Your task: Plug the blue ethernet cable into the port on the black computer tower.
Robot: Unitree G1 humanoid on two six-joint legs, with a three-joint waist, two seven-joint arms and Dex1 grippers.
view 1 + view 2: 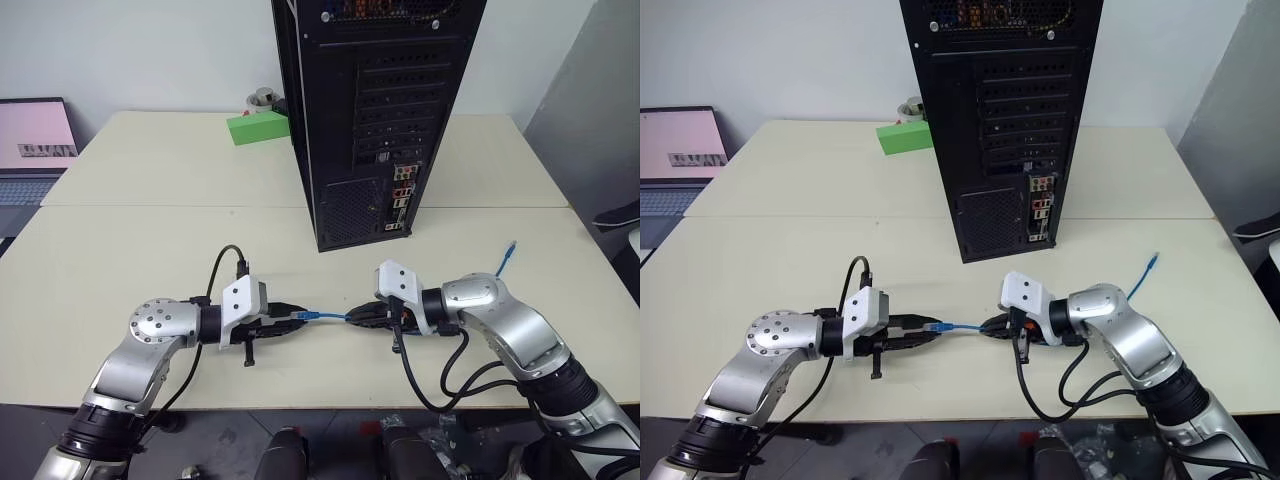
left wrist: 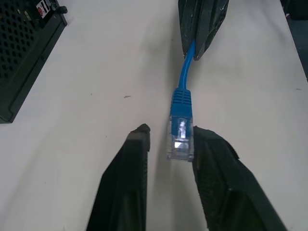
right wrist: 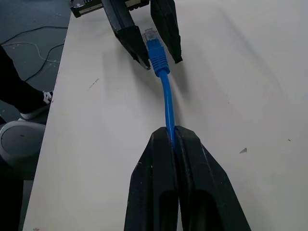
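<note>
Both my arms reach inward, level over the table: my right gripper (image 3: 172,137) pinches the blue ethernet cable (image 3: 166,101), whose clear plug sits between my left gripper (image 2: 168,139)'s parted fingers.

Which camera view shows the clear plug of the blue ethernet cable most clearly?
The left wrist view: the clear plug sits close up between the left gripper's jaws, its contacts visible. The right wrist view shows it farther off, partly hidden. In the eye views it is a tiny tip.
</note>
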